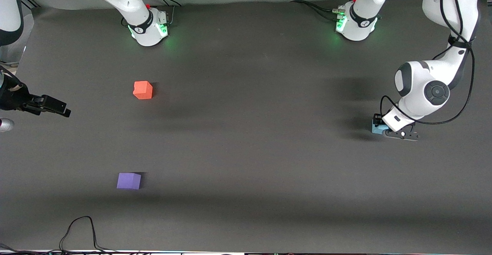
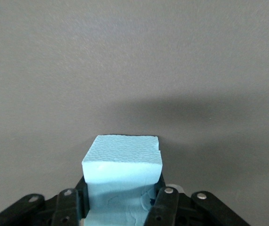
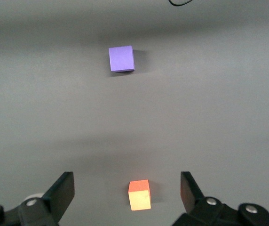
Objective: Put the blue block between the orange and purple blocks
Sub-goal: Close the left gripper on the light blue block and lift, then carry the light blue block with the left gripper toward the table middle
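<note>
The table (image 1: pixel 246 151) wears a dark grey matt covering, cloth-like, with a fine even grain and no shine. The blue block (image 2: pixel 121 160) looks like foam: its top is pebbled and rough, its side faces smoother with faint creases, all matt. The orange block (image 1: pixel 143 90) and the purple block (image 1: pixel 128 180) look matt and foam-like too. The left gripper (image 2: pixel 120 205), closed on the blue block, has black plastic-looking fingers (image 2: pixel 165 202) with small bright metal screws. The right gripper (image 3: pixel 127 193), parted wide, has the same black matt fingers. The arm shells are glossy white plastic with black joints.
</note>
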Tool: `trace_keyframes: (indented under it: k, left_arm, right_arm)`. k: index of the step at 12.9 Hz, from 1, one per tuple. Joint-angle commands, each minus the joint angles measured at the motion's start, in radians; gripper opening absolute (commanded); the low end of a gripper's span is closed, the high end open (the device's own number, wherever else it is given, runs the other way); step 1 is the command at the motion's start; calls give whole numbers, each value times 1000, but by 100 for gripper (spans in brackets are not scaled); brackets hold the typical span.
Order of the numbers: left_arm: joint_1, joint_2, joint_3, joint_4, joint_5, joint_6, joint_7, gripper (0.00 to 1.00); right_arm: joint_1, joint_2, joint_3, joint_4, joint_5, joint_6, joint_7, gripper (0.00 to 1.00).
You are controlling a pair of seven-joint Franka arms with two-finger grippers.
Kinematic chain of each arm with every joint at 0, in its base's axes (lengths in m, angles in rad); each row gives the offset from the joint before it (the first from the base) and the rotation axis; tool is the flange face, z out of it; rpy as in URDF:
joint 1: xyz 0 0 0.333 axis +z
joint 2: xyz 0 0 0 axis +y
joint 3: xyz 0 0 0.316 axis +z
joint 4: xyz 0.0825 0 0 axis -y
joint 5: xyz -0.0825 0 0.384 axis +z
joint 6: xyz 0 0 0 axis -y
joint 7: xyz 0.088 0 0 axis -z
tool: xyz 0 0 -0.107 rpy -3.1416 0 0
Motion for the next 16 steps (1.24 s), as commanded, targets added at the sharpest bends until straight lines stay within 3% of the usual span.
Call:
trace_keyframes:
  k: [1, 5, 7, 12, 16]
  left_arm:
    - [-2, -101, 6, 175, 13, -327, -11, 35]
    - [-12, -124, 1, 453, 11, -662, -35, 35]
    - [-61, -124, -32, 531, 10, -765, -167, 35]
    - [-343, -71, -160, 614, 2, -784, -685, 35]
    - [-607, 169, -171, 841, 3, -762, -1007, 35]
  right_arm:
    - [1, -2, -4, 2, 21, 8, -10, 100]
    - [5, -3, -2, 2, 21, 9, -6, 100]
    - [5, 3, -2, 0, 45, 44, -3, 100]
    - [4, -28, -2, 5, 50, -10, 5, 100]
    - [5, -31, -1, 5, 53, -25, 58, 100]
